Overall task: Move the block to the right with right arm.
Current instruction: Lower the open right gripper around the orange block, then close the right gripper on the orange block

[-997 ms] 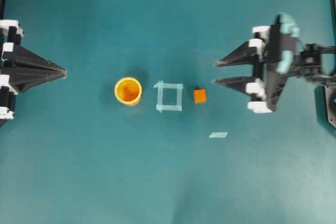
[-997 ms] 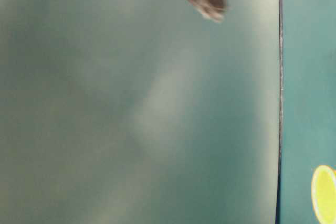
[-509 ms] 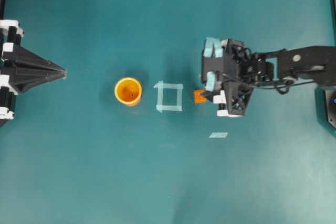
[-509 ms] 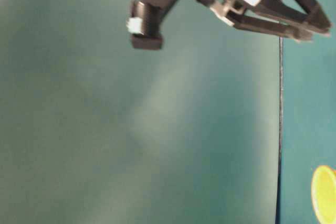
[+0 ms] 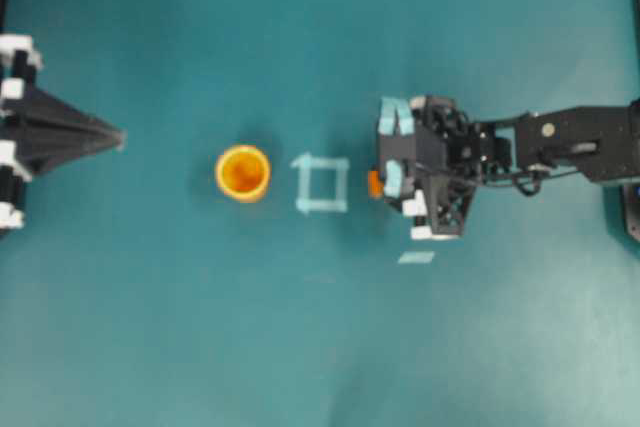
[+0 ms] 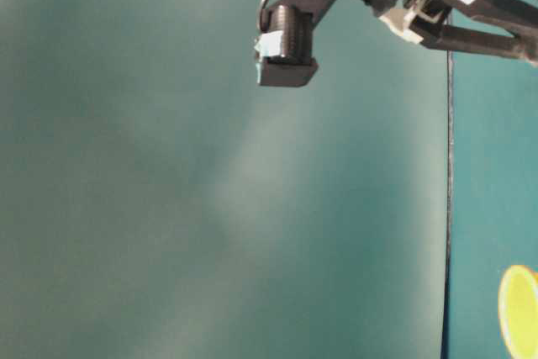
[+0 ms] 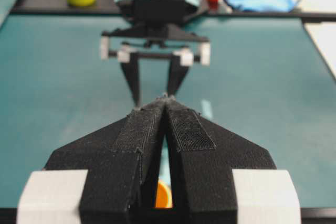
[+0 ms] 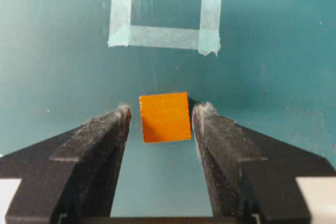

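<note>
Down on the teal table (image 5: 150, 327), the right gripper (image 8: 160, 111) straddles the orange block (image 8: 165, 117), jaws spread, a sliver of gap on each side. Just beyond the block lies a pale tape square (image 8: 165, 9). Farther left stands an orange cup (image 5: 243, 173); its contents are unclear. Opposite, the left gripper (image 5: 118, 137) rests pinched together.

Black arms (image 5: 580, 137) w/ white fittings, teal pads, cables.

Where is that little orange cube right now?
In the right wrist view the orange cube sits on the table between the right claw's open fingers, just short of the tape square.
</note>
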Controlling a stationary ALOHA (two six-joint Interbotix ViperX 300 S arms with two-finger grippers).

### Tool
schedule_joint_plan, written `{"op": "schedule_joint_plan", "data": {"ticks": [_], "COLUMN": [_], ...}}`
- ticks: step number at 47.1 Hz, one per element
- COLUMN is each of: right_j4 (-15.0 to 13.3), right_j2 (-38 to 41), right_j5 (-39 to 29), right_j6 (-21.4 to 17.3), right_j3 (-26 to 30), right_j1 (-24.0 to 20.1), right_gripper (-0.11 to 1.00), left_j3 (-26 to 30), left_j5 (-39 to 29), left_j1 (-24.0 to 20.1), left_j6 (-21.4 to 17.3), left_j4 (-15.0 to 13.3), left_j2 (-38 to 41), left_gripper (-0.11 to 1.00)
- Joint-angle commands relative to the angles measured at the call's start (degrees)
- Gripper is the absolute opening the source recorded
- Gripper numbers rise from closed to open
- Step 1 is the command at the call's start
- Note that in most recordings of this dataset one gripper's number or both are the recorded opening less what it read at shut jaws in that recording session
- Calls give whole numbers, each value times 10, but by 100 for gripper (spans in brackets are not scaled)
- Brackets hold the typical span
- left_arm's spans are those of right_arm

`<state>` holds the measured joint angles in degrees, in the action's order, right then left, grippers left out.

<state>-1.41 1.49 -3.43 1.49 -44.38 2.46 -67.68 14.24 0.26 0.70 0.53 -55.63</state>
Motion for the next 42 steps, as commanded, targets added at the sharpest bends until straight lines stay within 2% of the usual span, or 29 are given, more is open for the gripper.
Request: {"op": "schedule_joint_plan", "data": {"ticks": [1,23,30,42], "right_j4": [0,2,4,4], "right_j2": [-2,36,20,-55], "right_j5": [11,26,2,-71], "right_j6": [0,-5,-14,-14], "right_j3": [4,11,16,25], "right_j1": [-1,3,-1,-3], "right_gripper": [57,52,40,40], "left_j3": [17,17,17,18], "left_j5": [4,3,3,3], "left_j1": [1,1,1,1], "left_j6": [1,1,1,1], "left_j4": [1,1,1,1], "left_j2": [3,2,2,3], "left_gripper": [0,0,0,0]}}
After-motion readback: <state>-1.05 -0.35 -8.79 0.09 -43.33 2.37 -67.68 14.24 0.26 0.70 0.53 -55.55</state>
